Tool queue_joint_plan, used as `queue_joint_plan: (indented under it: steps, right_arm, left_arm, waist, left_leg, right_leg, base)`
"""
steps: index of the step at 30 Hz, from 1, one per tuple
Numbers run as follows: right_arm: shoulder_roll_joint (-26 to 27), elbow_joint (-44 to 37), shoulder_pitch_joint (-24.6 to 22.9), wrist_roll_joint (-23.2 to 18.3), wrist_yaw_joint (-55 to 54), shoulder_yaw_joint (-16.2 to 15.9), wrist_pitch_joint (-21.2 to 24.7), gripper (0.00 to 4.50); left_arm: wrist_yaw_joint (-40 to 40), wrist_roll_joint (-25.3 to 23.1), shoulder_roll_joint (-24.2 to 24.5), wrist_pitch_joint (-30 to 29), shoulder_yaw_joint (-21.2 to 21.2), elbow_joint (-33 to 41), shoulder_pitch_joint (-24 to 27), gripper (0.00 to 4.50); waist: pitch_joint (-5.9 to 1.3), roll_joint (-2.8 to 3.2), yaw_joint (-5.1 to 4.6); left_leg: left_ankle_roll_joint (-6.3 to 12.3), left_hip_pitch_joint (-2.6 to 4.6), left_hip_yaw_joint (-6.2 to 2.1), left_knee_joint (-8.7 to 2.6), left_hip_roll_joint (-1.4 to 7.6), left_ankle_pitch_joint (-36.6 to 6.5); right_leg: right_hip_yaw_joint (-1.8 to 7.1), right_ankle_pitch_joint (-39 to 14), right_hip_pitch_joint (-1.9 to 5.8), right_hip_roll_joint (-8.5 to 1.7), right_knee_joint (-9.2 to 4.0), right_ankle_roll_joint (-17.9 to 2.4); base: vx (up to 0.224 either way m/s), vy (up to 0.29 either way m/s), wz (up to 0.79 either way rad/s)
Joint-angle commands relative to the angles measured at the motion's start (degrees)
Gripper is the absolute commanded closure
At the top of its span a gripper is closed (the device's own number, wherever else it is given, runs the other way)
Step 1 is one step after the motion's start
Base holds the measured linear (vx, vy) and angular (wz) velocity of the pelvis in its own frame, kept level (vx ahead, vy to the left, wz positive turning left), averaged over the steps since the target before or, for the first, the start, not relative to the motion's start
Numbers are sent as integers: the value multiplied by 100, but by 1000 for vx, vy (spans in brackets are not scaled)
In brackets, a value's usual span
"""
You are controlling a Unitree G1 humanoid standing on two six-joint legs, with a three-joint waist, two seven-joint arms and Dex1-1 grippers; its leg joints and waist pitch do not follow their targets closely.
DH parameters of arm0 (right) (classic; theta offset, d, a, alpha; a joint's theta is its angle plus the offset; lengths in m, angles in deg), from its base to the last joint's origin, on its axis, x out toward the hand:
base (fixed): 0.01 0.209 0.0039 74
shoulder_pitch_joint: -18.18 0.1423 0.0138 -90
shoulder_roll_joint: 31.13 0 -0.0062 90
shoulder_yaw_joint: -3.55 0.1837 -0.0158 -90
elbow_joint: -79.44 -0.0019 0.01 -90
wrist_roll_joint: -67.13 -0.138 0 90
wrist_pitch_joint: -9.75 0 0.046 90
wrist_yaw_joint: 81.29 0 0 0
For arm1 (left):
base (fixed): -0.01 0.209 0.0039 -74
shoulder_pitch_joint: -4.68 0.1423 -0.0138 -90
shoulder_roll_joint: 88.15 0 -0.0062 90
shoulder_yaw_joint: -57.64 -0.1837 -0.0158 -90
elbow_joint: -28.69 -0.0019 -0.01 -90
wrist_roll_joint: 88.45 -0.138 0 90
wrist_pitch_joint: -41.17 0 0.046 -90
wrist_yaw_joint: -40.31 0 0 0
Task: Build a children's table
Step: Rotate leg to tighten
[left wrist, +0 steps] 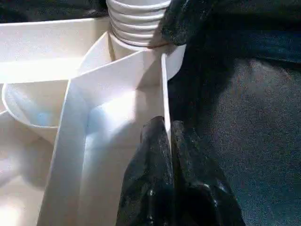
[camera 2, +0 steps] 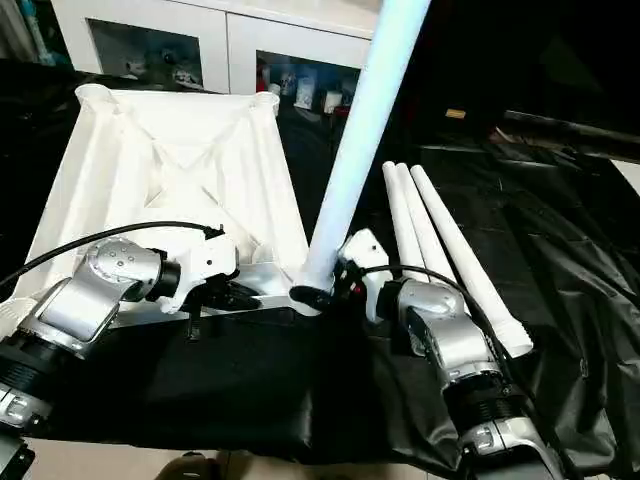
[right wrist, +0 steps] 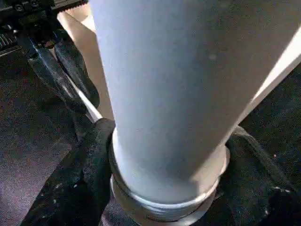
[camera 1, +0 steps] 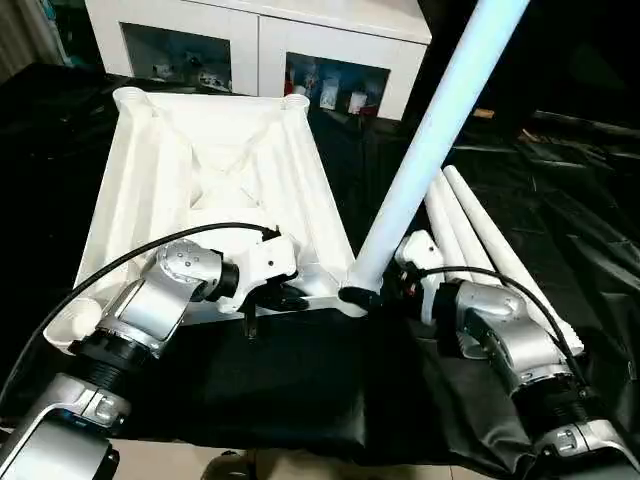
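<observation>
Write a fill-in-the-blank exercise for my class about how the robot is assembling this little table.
1. The white tabletop lies with its ribbed underside facing ____.
2. The left end effector is pinched shut on the tabletop's thin ____.
3. The right end effector has a finger on each side of the standing leg, at its ____ end.
4. Beside the right forearm, ____ spare legs lie on the black cloth.

Missing words: up; edge; threaded; three

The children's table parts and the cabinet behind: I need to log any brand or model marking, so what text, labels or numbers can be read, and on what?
No readable text anywhere.
Tabletop, upright leg, spare legs: plain white, no marks seen.
Small items behind the cabinet glass doors: too small to read.
</observation>
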Motion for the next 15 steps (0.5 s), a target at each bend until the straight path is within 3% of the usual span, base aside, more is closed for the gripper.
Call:
queue_joint_plan:
  steps: [1,12,15]
  right_arm:
    - [-79,82,73,91,-17,-8,-40,170]
    - [152,234,85,-7,-235,158,-47,177]
    - [469,598,141,105,-1086,346,-57,177]
  left_arm:
    - [-121,88,-67,7,-122,225,5,450]
    - [-90,99,-80,-42,-117,177,31,450]
    - [400,-49,-307,-331,-68,-46,-42,450]
  waist:
    - [-314,96,-41]
    - [-282,73,-57]
    - [-268,67,-98]
  left_leg:
    - [15,245,-147,-552,429,-1228]
    - [-106,251,-117,-591,448,-1479]
    - [-193,251,-122,-611,454,-1631]
  right_leg:
    - [252,-765,174,-463,-351,-1373]
    - [265,-1283,142,-473,-411,-1219]
    - [272,-1514,117,-483,-432,-1194]
  base:
    - [0,0,0]
    - [0,0,0]
    - [0,0,0]
